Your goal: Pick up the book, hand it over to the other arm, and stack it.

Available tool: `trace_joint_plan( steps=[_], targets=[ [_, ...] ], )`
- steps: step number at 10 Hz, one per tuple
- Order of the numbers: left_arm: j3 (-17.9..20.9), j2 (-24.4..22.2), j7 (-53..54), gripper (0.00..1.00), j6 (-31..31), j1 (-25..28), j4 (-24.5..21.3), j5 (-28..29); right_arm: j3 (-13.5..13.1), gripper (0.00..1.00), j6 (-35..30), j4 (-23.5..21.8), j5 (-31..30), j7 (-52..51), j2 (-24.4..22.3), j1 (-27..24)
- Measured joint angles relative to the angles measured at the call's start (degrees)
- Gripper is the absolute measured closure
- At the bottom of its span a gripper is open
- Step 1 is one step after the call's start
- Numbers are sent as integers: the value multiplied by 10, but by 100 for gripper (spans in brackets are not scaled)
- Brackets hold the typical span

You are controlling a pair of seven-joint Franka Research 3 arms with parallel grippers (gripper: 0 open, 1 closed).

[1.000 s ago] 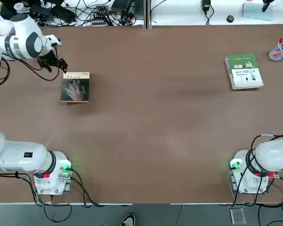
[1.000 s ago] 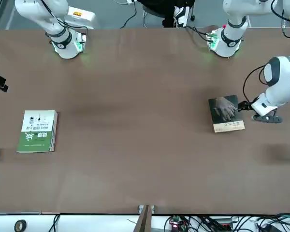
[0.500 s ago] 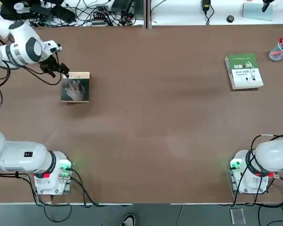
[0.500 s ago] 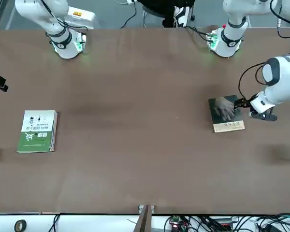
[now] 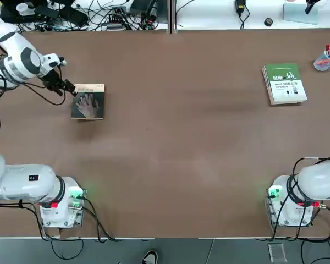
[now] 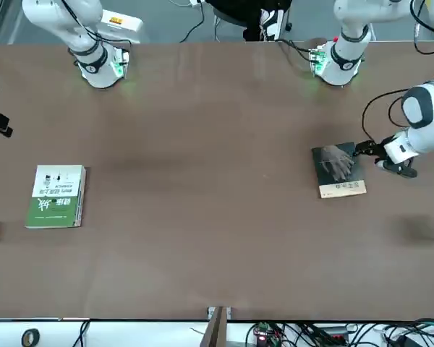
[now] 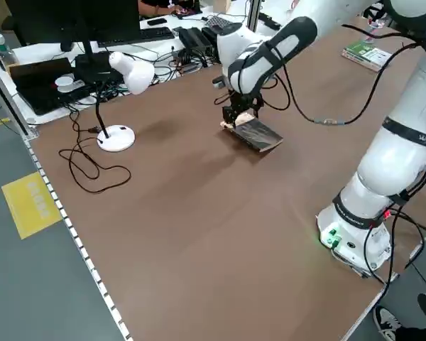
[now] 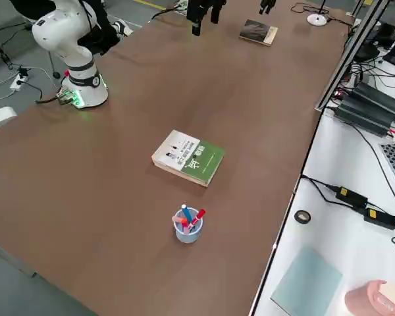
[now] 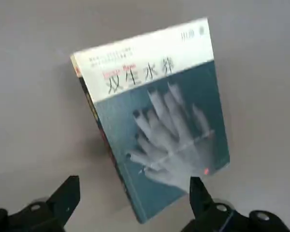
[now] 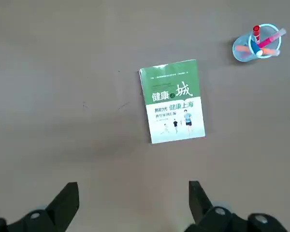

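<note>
- The book (image 5: 88,102) lies flat on the bench (image 5: 181,137) in the upper left of the top view.
- The left claw (image 5: 66,88) hovers released well above the book's left edge.
- The right claw (image 10: 133,203) hangs released high above the green-and-white book (image 5: 285,82) at upper right.

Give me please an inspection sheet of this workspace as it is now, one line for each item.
Surface: brown table, bare in the middle.
Job's things: dark book lies flat by the left arm; green-and-white book lies flat on the right side.
Clutter: cup of pens near the green-and-white book.
Grippers: left gripper open, well above the dark book's edge, not gripping it; right gripper open, high above the green-and-white book.
Cables: tangle along the far bench.
Surroundings: desk lamp on the table.
</note>
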Motion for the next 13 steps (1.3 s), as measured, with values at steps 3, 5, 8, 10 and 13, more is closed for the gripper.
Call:
trace_joint_plan(
  steps=[3,5,8,10,13],
  targets=[
    [0,8,62,0,-8,21,-3,-30,0,0,0,0,0,0,0,1],
    [0,31,131,0,-8,41,-8,-76,0,0,0,0,0,0,0,4],
    [0,74,212,0,-8,76,-10,-138,1,0,0,0,0,0,0,6],
    [0,90,237,0,-12,88,-9,-166,1,0,0,0,0,0,0,6],
    [-1,93,239,0,-20,89,-6,-181,1,0,0,0,0,0,0,6]
  ],
)
